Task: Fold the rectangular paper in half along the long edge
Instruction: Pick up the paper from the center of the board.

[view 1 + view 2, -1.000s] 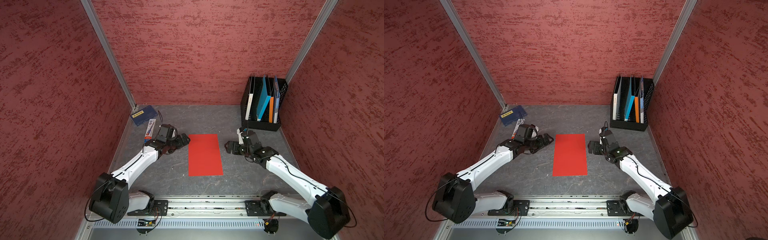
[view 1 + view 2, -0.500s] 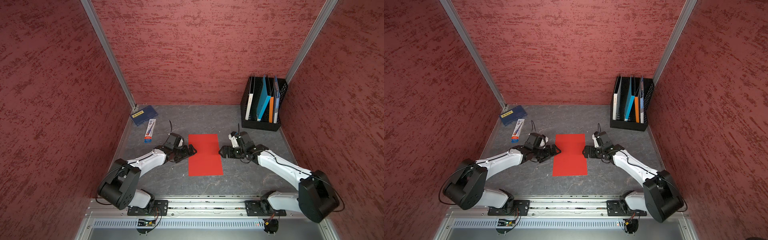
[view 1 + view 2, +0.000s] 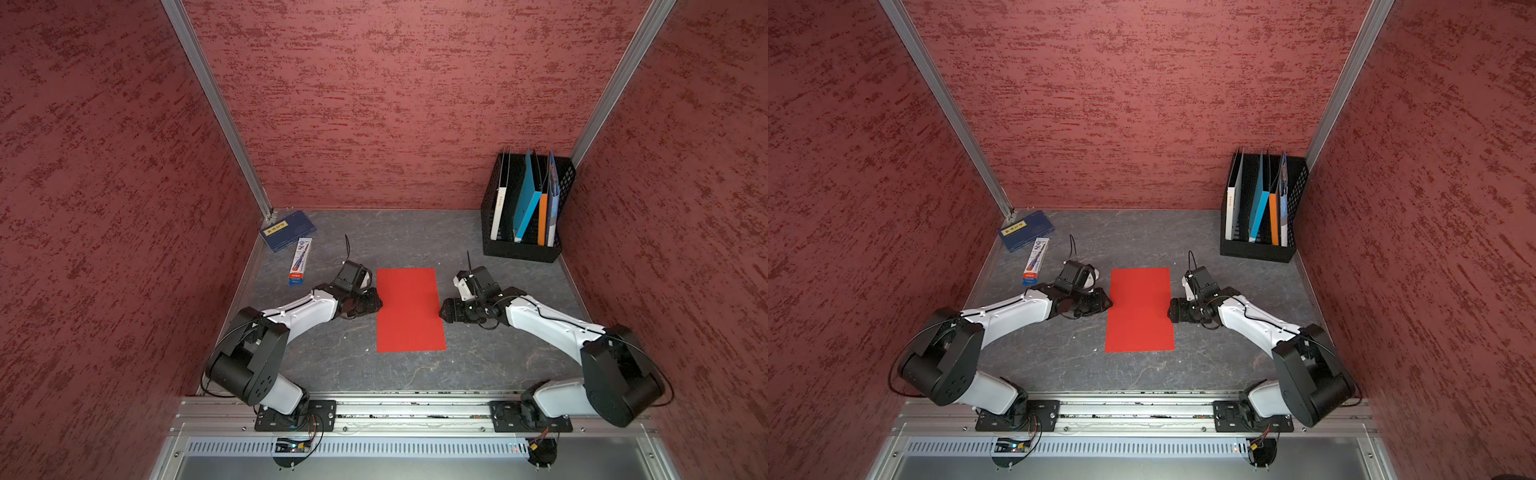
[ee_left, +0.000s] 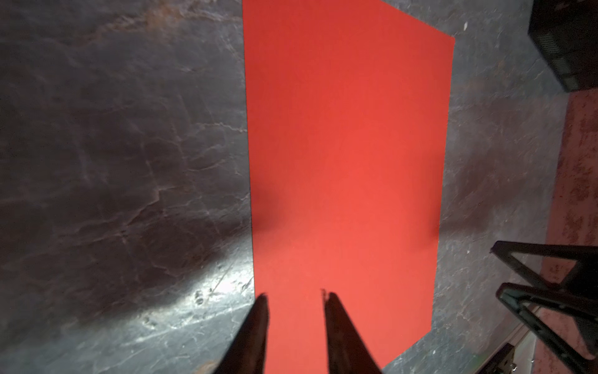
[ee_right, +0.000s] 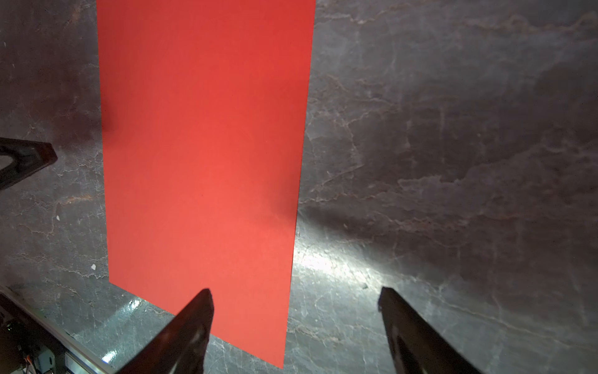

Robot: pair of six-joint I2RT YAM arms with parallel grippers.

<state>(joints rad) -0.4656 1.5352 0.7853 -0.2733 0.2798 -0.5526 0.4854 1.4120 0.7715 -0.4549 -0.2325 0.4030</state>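
The rectangular paper (image 3: 409,309) lies flat, unfolded, mid-table (image 3: 395,245). The step looks like grasping: left end effector (image 4: 294,295) at a narrow slit over one long edge, right end effector (image 5: 295,291) wide astride the other, neither visibly gripping; next, likely pinch and lift an edge

The rectangular paper (image 4: 346,145) lies flat on the dark marbled table (image 4: 113,129). The left gripper (image 4: 295,299) is at one long edge of the paper. Its two dark fingers (image 4: 255,323) leave only a narrow gap, one tip at the edge and the other over the sheet. Beside the opposite long edge is the right gripper (image 4: 495,269), jaws apart. A black file holder (image 4: 566,42) stands near the table edge by the red wall (image 4: 579,162).
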